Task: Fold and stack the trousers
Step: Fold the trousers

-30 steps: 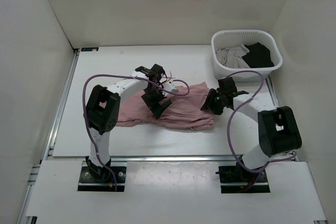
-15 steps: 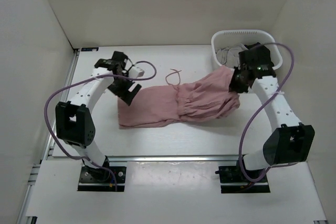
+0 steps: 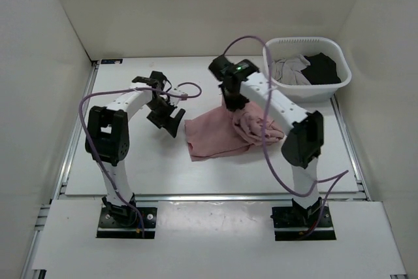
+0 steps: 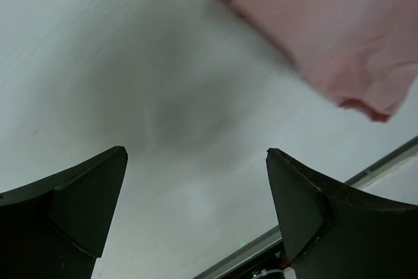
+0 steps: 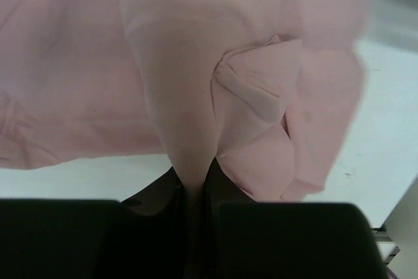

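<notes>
The pink trousers (image 3: 219,134) lie bunched in the middle of the white table (image 3: 130,161), folded over themselves. My right gripper (image 3: 230,104) is shut on a pinch of the pink cloth at the trousers' far edge; the cloth (image 5: 189,115) hangs from between its jaws in the right wrist view. My left gripper (image 3: 171,121) is open and empty, to the left of the trousers and apart from them. In the left wrist view a corner of the trousers (image 4: 326,37) lies beyond the spread fingers (image 4: 307,207).
A white laundry basket (image 3: 274,86) stands at the back right with grey and black clothes (image 3: 307,68) in it. White walls close in the table on three sides. A metal rail (image 3: 196,196) runs along the near edge.
My right gripper has swung left from the basket side, carrying the trousers' right end over onto the left part. My left gripper has shifted slightly right and stays open.
</notes>
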Available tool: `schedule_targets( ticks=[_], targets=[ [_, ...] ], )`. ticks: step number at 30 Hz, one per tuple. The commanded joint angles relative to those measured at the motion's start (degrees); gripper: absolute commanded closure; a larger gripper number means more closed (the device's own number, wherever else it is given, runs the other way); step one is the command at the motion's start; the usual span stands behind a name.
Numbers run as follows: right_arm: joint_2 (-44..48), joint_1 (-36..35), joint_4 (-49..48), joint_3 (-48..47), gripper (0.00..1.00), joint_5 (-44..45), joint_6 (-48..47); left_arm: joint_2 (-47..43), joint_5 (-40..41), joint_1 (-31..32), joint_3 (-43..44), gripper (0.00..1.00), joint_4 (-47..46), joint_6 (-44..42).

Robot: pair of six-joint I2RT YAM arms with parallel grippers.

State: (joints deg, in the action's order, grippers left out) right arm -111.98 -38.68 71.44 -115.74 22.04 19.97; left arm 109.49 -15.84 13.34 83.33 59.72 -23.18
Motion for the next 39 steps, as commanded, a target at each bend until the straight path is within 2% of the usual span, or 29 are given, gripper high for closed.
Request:
schedule_targets(
  ticks=[1,2,3,5,7,10,11,12,15,18,20,23,27,30,34,35,36,37,38,39],
  targets=[
    [-2.61,-4.29,-1.91,-5.53,1.0,-3.49,3.59,1.42,-8.94,2.48,1.84,0.0,-0.93,0.33],
    [-5.06,-6.83,-2.7,-7.29,1.0,-3.5,3.59,2.21,-9.47,3.0,1.84,0.02,-0.93,0.33],
    [-6.3,-7.9,-4.01,-11.65,1.0,-3.5,2.46,3.0,-9.48,3.0,1.84,0.19,-1.45,0.33],
    [-8.33,-10.54,-5.78,-14.59,1.0,-4.29,1.74,5.72,-7.64,3.0,1.84,0.36,-2.06,1.02],
    [-8.34,-11.07,-9.45,-14.08,1.0,-7.09,1.13,7.57,-7.02,3.0,1.84,0.49,-3.2,1.03],
    [-8.95,-11.59,-13.51,-11.7,1.0,-9.83,1.31,10.11,-7.54,3.0,3.94,0.64,-3.74,1.55],
    [-9.56,-11.6,-14.22,-11.0,1.0,-10.44,0.52,10.82,-8.33,3.0,4.64,0.76,-3.74,1.56],
    [-10.09,-11.6,-14.22,-10.99,1.0,-10.44,-0.44,11.44,-8.33,3.0,5.87,0.81,-3.74,2.08],
    [-11.5,-13.0,-14.84,-10.3,1.0,-9.91,-2.83,12.94,-8.86,3.0,7.72,0.86,-4.35,2.09],
    [-9.75,-14.15,-16.15,-6.79,1.0,-9.13,-2.83,14.35,-8.86,3.0,11.14,0.86,-4.35,2.7],
    [-5.28,-15.63,-19.82,0.05,1.0,-3.89,-2.83,14.95,-8.34,3.0,13.43,0.86,-4.35,2.7],
    [2.63,-16.17,-28.07,11.36,1.0,-0.61,-0.81,17.24,-8.33,2.48,19.03,0.86,-2.95,3.93],
    [7.75,-16.69,-35.55,18.34,1.0,2.22,-0.97,20.84,-7.81,2.48,25.38,0.86,-1.8,5.16],
    [3.56,-16.7,-34.98,15.91,1.0,-3.58,-2.91,22.16,-7.81,2.48,27.06,0.86,-1.19,5.16],
    [-4.9,-17.22,-31.71,5.73,1.0,-7.7,-4.15,22.17,-7.81,2.48,27.68,0.86,-1.19,5.16],
    [-6.04,-17.22,-31.02,4.66,0.97,-8.5,-4.84,22.17,-7.81,2.48,27.68,0.86,-1.19,5.16],
    [-7.97,-17.22,-30.49,3.78,0.89,-9.38,-4.85,22.17,-7.81,2.48,28.2,0.86,-1.19,5.16],
    [-8.6,-17.22,-30.48,2.9,0.76,-10.43,-5.63,22.17,-7.81,2.48,28.2,0.86,-1.19,5.16],
    [-8.6,-17.22,-30.48,2.37,0.54,-11.4,-6.6,22.17,-7.29,2.48,28.2,0.86,-0.67,5.16],
    [-8.6,-17.22,-30.48,2.36,0.24,-13.93,-7.48,22.17,-7.28,2.48,28.81,0.86,-0.66,5.16]
  ],
)
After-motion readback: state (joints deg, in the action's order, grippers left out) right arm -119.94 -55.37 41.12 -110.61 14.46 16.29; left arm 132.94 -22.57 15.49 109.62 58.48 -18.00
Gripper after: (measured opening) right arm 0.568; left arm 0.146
